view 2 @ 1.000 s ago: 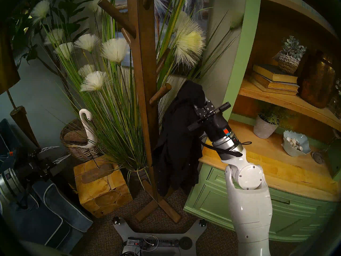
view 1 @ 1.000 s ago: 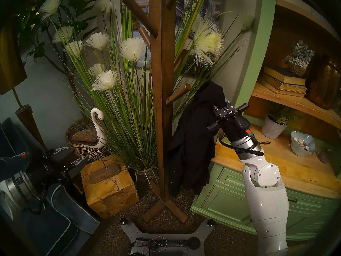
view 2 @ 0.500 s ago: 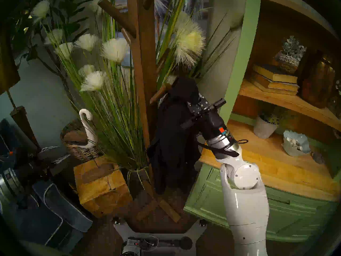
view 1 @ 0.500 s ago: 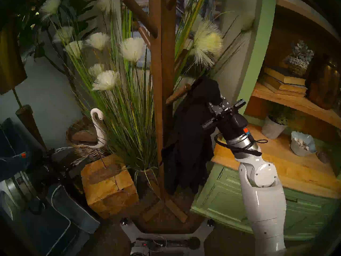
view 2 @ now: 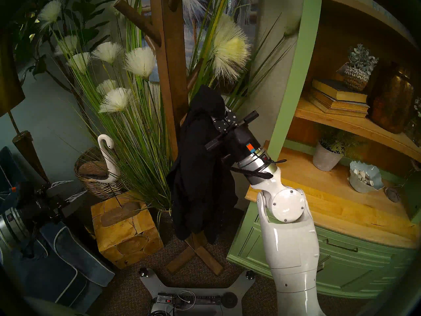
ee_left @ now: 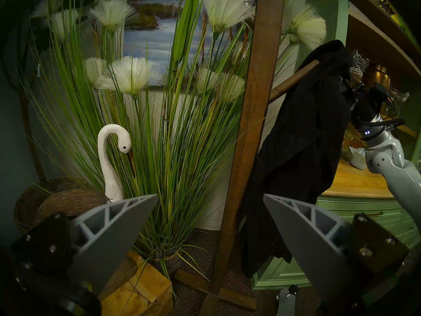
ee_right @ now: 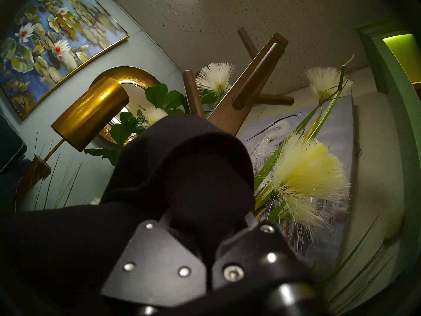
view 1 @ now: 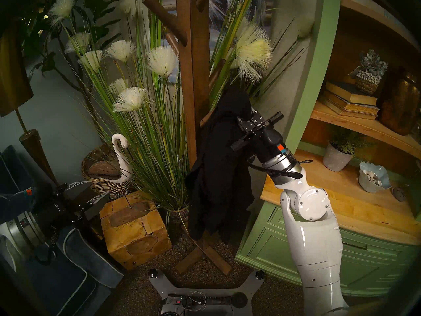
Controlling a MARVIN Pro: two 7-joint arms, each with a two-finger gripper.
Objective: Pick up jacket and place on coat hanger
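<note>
Right gripper [view 1: 247, 117] is clamped on a bunch of the black jacket [view 1: 218, 172] near its top, fingers buried in fabric. Jacket hangs at the right side of the wooden coat stand [view 1: 196, 103], bunched top over the tip of the low right-hand peg [ee_left: 293, 80]; can't tell if the peg carries any weight. Step in hand: hooking. Next move likely calls for seating the fabric further down the peg before letting go, else it could slide off. Left gripper [ee_left: 210, 219] idles low left, jaws apart, empty.

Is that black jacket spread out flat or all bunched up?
Bunched. The jacket hangs in crumpled folds beside the coat stand, its top gathered in the right gripper.
</note>
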